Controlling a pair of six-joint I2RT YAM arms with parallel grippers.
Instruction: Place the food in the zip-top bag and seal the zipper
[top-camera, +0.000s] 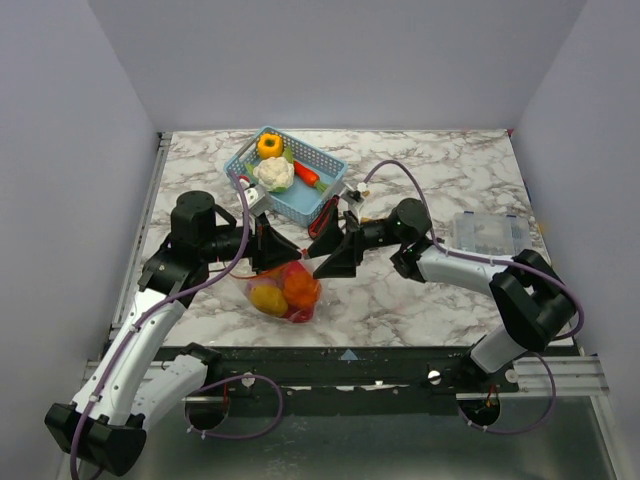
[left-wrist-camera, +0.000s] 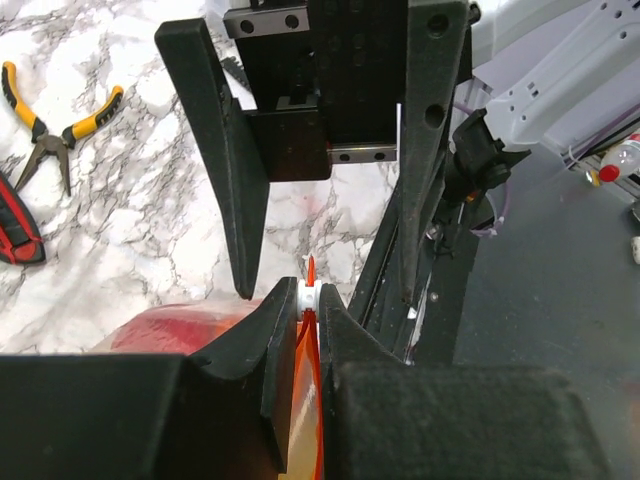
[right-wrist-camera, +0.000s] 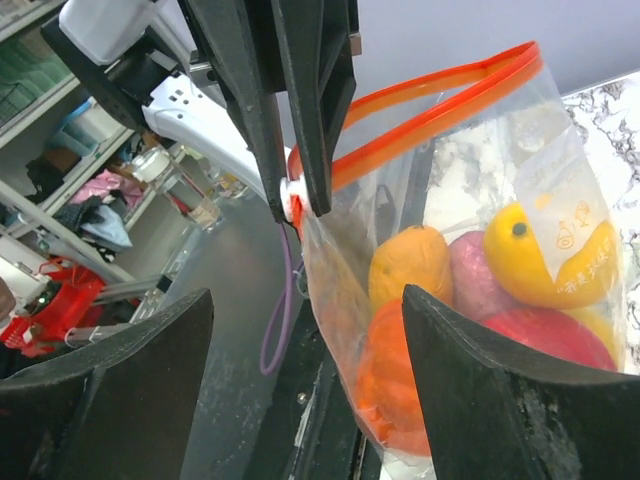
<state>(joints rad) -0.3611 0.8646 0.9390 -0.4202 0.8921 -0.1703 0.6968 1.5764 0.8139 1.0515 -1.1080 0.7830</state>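
Zip-top bag (right-wrist-camera: 480, 200): clear and crinkled, at the table's centre in the overhead view, just below the blue basket (top-camera: 290, 172). Food (right-wrist-camera: 540, 255), in orange, purple, yellow and red, sits inside. The zipper (right-wrist-camera: 440, 95) arcs red-orange along the top.

Left gripper (right-wrist-camera: 298, 208): pinched tight on the zipper's end.

Right gripper (right-wrist-camera: 308, 310): spread wide, holding nothing.

The bag's bottom is in view. Whether the seal is complete cannot be told.

Your top view looks down from above and behind the arm bases (top-camera: 350, 375) at six o'clock and covers the whole surface (top-camera: 440, 300). Your wrist views sit close behind the left end effector (left-wrist-camera: 308, 300) and the right end effector (right-wrist-camera: 305, 300), facing each other. All three share the zip-top bag (right-wrist-camera: 470, 230).
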